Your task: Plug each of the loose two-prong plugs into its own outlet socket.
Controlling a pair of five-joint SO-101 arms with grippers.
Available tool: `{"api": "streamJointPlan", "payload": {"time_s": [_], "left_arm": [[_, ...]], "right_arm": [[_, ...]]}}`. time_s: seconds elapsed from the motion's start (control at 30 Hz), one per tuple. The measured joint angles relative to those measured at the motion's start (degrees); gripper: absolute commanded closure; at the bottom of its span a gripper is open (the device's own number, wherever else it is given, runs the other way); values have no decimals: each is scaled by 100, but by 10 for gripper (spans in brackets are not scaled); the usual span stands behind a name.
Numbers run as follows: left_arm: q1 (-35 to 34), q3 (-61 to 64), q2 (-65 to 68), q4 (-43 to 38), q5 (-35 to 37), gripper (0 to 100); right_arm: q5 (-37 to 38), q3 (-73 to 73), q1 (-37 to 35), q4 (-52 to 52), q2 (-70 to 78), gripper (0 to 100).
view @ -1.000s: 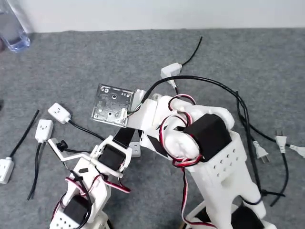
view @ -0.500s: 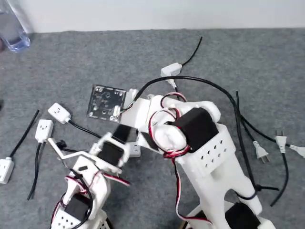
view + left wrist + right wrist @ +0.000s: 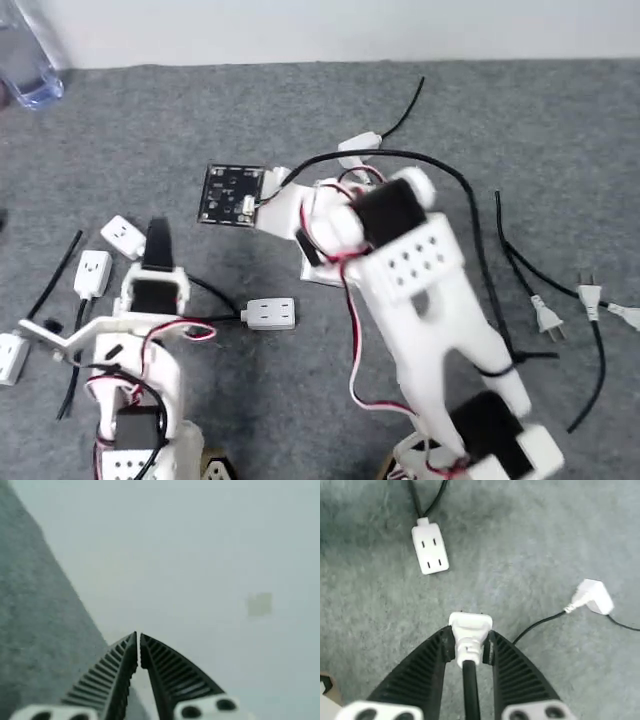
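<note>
One white plug [image 3: 470, 625] clamped in right hand [image 3: 469, 641], socket [image 3: 430, 548] beyond

High camera looks down over the grey mat [image 3: 500, 120]; right wrist's views it closely — left wrist's faces a pale wall [image 3: 210, 545].

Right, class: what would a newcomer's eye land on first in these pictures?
The right gripper is clamped on a white plug with a black cord, over grey carpet. Just ahead lies a white outlet socket. From above, the big white right arm stands mid-table, with loose plugs near the picture's right edge.
</note>
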Motion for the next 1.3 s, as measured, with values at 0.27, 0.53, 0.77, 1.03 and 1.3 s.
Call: {"api": "streamJointPlan", "payload": {"time_s": [0.27, 0.53, 0.77, 1.03, 1.3], "left_arm": [[-1618, 0, 0, 1925, -1310, 985], [-2822, 0, 0, 3015, -1635, 985], [-2910, 0, 0, 3024, -1653, 985], [-2901, 0, 0, 3024, -1653, 985], [-2901, 0, 0, 3024, -1653, 985]], "right_arm": [[343, 114, -18, -343, 1011, 991], [563, 1407, -440, -1574, 1495, 991], [589, 1811, -607, -2013, 1495, 990], [580, 1925, -651, -2084, 1495, 990], [448, 2075, -809, -2136, 1477, 990]]}}
